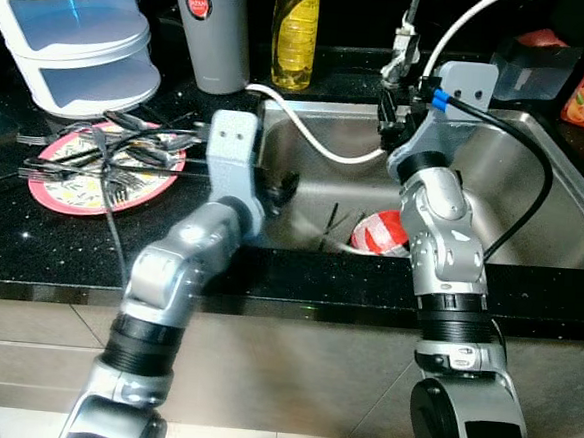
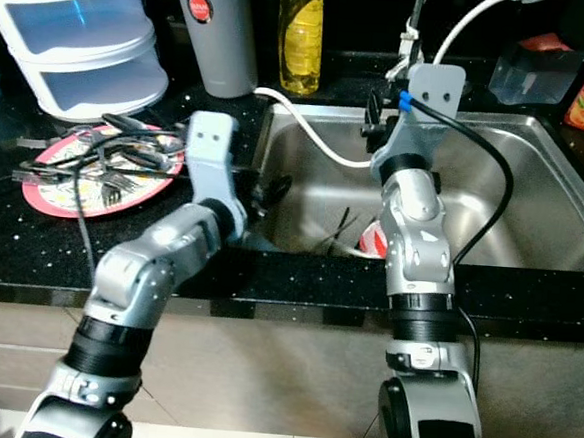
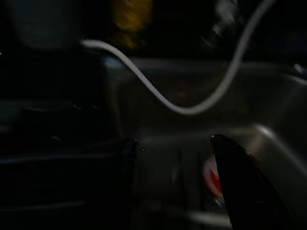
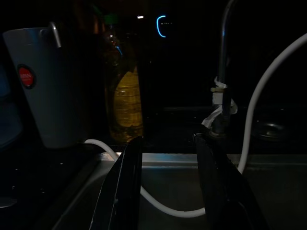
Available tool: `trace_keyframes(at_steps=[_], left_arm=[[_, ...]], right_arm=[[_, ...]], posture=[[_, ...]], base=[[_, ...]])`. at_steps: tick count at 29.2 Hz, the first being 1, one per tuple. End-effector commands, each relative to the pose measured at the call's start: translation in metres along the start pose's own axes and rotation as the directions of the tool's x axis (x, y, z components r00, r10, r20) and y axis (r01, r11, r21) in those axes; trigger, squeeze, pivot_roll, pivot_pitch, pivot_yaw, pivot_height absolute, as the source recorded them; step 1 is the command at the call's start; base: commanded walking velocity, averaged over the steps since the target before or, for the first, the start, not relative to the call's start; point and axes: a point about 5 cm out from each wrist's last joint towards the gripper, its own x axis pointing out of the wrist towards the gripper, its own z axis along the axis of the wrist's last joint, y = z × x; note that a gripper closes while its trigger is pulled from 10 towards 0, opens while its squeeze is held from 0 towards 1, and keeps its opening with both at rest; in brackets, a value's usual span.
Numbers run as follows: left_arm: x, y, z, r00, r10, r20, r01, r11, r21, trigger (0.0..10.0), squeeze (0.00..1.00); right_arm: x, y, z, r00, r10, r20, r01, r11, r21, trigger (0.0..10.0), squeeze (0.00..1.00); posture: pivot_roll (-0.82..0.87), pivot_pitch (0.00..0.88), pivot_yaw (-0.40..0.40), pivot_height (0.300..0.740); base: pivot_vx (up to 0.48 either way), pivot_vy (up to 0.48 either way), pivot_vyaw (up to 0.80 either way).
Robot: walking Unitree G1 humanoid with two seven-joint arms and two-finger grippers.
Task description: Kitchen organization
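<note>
Both grippers are held over the sink (image 1: 538, 146). The right gripper (image 4: 168, 191) is spread apart, empty. The left gripper (image 1: 279, 190) is also spread apart, empty.

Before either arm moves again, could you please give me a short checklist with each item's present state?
1. Right gripper open and empty: ok.
2. Left gripper at the sink's left edge, open and empty: ok.
3. White hose away from both grippers: not ok, it drapes between them.
4. Forks piled on the pink plate: ok.
5. Red-and-white item and utensils in the sink reachable: cannot tell.
</note>
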Motion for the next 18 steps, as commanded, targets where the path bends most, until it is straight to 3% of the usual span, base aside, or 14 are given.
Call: trace_keyframes(at_steps=[1,4,8,10,11,13,14,16,18], left_arm=[[-0.001,0.007,0.009,0.997,0.058,0.052,-0.058,0.998,0.014,10.0,0.0],[-0.004,0.016,0.015,0.986,0.143,0.087,-0.141,0.99,-0.028,10.0,0.0],[-0.007,0.017,0.017,0.979,0.171,0.108,-0.165,0.984,-0.059,10.0,0.0],[-0.015,0.015,0.023,0.965,0.218,0.145,-0.184,0.958,-0.22,10.0,0.0],[-0.015,0.015,0.023,0.965,0.218,0.145,-0.184,0.958,-0.22,10.0,0.0],[-0.023,0.018,0.022,0.944,0.314,0.102,-0.236,0.857,-0.458,10.0,0.0],[-0.023,0.018,0.022,0.944,0.314,0.102,-0.236,0.857,-0.458,10.0,0.0],[-0.027,0.021,0.021,0.933,0.352,0.077,-0.254,0.794,-0.553,10.0,0.0],[-0.029,0.02,0.022,0.935,0.348,0.07,-0.246,0.778,-0.578,10.0,0.0]], right_arm=[[0.0,0.002,-0.001,1.0,0.005,0.002,-0.005,1.0,0.006,10.0,0.0],[0.0,0.002,-0.001,1.0,0.006,0.002,-0.006,1.0,0.007,10.0,0.0],[0.0,0.002,-0.001,1.0,0.006,0.002,-0.006,1.0,0.008,10.0,0.0],[0.0,0.003,-0.001,1.0,0.007,0.002,-0.007,1.0,0.009,10.0,0.0],[0.0,0.003,-0.001,1.0,0.007,0.002,-0.007,1.0,0.009,10.0,0.0],[0.0,0.003,-0.001,1.0,0.007,0.0,-0.007,1.0,0.009,10.0,0.0],[0.0,0.003,-0.001,1.0,0.007,0.0,-0.007,1.0,0.009,10.0,0.0],[-0.001,0.004,-0.002,1.0,0.008,-0.002,-0.008,1.0,0.01,10.0,0.0],[0.0,0.004,-0.002,1.0,0.01,-0.003,-0.01,1.0,0.01,10.0,0.0]], posture=[[-0.01,0.0,0.064,0.74],[-0.01,0.0,0.064,0.74],[-0.01,0.0,0.064,0.74],[-0.01,0.0,0.066,0.74],[-0.01,0.0,0.066,0.74],[0.0,0.0,0.065,0.74],[0.0,0.0,0.065,0.74],[0.0,0.0,0.063,0.74],[0.01,0.0,0.063,0.74]], base=[[0.0,0.0,0.0],[0.0,0.0,0.0],[0.0,0.0,0.0],[0.0,0.0,0.0],[0.0,0.0,0.0],[0.0,0.0,0.0],[0.0,0.0,0.0],[0.0,0.0,0.0],[0.0,0.0,0.0]])
